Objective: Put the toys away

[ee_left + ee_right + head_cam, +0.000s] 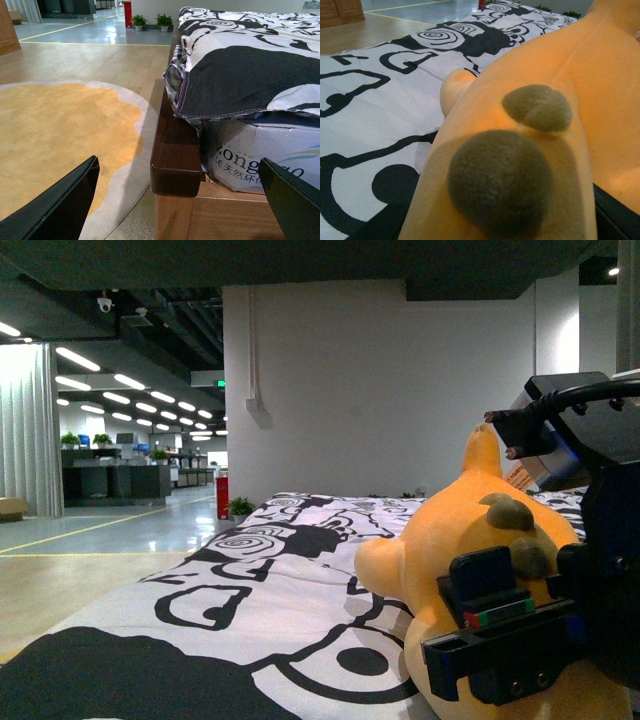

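Just ahead of right tool [500, 635], plush [450, 530].

A bed carries everything. A white bed cover [270, 585] printed with bold black swirls and loops is spread over it, one corner hanging past the dark wooden bed frame [175, 150]. Under the cover sits what looks like a plastic-wrapped mattress [260, 155] with printed lettering. An orange-yellow plush animal [455, 540] lies directly on the cover, to the robot's right.
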### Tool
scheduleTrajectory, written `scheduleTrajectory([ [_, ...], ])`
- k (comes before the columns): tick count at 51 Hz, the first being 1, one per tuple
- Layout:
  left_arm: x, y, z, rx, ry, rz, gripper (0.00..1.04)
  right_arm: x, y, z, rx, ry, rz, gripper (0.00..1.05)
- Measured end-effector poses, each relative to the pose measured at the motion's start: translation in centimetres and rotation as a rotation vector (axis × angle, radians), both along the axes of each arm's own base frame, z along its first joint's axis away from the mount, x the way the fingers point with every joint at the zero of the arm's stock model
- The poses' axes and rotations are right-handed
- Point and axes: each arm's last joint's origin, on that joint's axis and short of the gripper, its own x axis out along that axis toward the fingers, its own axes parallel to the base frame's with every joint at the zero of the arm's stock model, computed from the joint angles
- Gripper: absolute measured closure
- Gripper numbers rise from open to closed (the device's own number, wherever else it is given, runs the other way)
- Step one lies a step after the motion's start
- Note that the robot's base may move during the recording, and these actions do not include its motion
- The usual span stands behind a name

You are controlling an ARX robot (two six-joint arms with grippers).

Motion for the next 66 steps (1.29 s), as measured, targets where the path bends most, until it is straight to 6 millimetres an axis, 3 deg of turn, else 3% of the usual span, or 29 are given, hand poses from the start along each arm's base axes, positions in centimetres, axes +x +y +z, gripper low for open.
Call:
scheduleTrajectory([
  [9,0.0,0.0,0.0,0.0,0.0,0.0,0.06,-0.9,-1.1,1.6,0.021,-0.027,0.011,0.76],
  [15,0.0,0.0,0.0,0.0,0.0,0.0,0.06,-2.1,-3.2,3.6,0.076,-0.067,0.024,0.92],
  [26,0.0,0.0,0.0,0.0,0.0,0.0,0.06,-4.2,-7.2,6.4,0.208,-0.127,-0.007,0.95],
  [30,0.0,0.0,0.0,0.0,0.0,0.0,0.06,-6.4,-9.3,7.3,0.278,-0.164,0.011,0.95],
  [38,0.0,0.0,0.0,0.0,0.0,0.0,0.06,-10.1,-10.1,5.9,0.324,-0.181,0.101,0.95],
  [52,0.0,0.0,0.0,0.0,0.0,0.0,0.06,-14.3,-10.8,2.2,0.321,-0.193,0.141,0.95],
  [66,0.0,0.0,0.0,0.0,0.0,0.0,0.06,-15.7,-11.6,-1.0,0.273,-0.21,0.079,0.96],
])
